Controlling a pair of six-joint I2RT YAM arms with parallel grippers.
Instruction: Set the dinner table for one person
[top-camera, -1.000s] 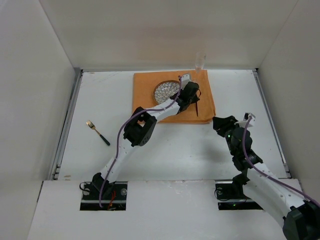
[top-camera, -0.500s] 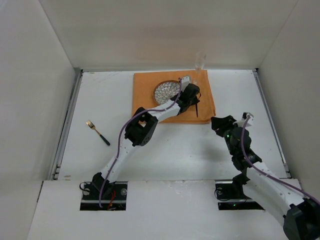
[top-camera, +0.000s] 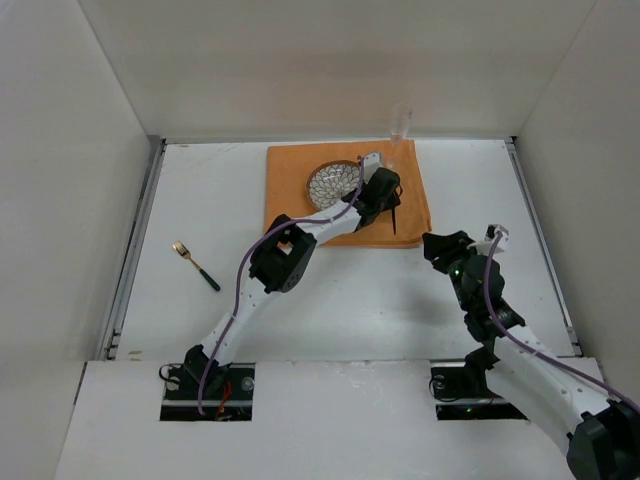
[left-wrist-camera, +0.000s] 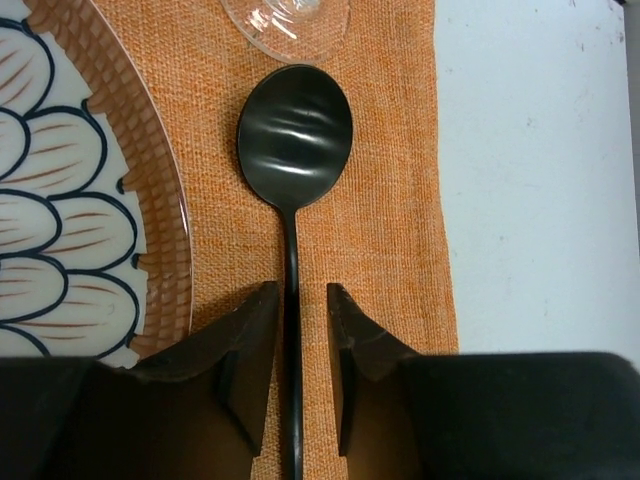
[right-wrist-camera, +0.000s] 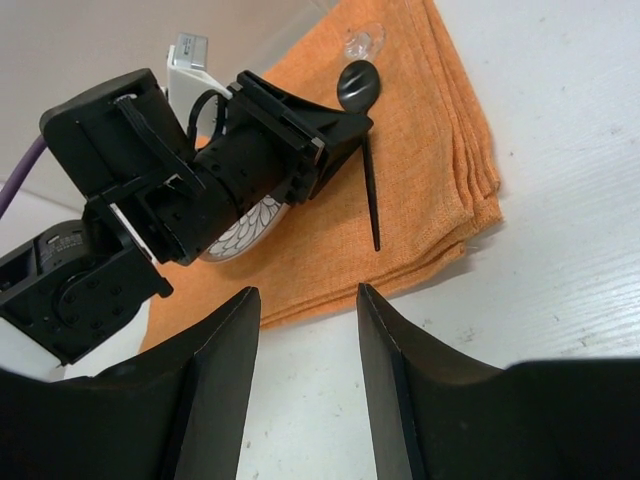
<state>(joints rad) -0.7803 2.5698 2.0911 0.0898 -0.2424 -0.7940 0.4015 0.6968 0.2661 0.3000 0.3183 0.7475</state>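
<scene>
We find the left gripper low over the orange cloth at the far edge of the dinner table. Its jaws are narrowly parted astride the handle of the black spoon (lying flat beside the patterned plate). Beyond the bowl is probably a glass foot. The right gripper hovers part open and empty above bare table near the cloth's right corner.
</scene>
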